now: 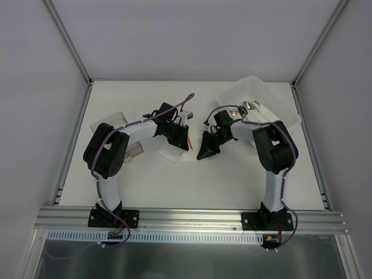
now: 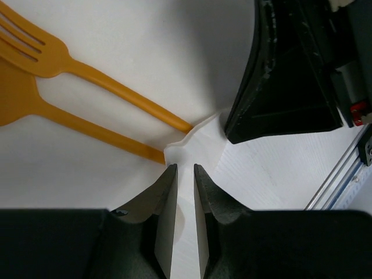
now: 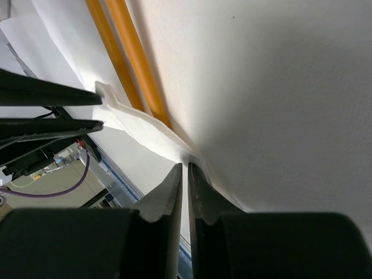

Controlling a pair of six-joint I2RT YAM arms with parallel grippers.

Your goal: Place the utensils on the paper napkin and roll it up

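Wide white worktop (image 1: 192, 186) viewed from above, with two black-and-white arms bolted at its near edge and bent inward toward its middle; at the far right corner, a translucent plastic tray (image 1: 273, 102); toward the left edge, a smoky clear box (image 1: 110, 121).

Near the worktop's middle, between the two wrists, the paper napkin (image 1: 172, 155), thin and white, partly hidden under the left arm.

On the napkin, the utensils (image 2: 116, 87): an orange fork and a second, broad-ended orange piece lying side by side; handle ends tucked just under a rumpled, raised fold at the napkin's edge.

Left pincer (image 2: 185, 168) narrowed to a slim slot with that fold of paper in it, closing on the napkin at its edge; right pincer (image 3: 185, 167) clenched almost flat on the same raised fold, just beside the left one.

Napkin judged soft, feather-light and easy to tear; best pinched at the edge by both pincers and turned over gently, never tugged.

Cutlery judged stiff, light and smooth; likely to slide or roll out of a loose wrap.
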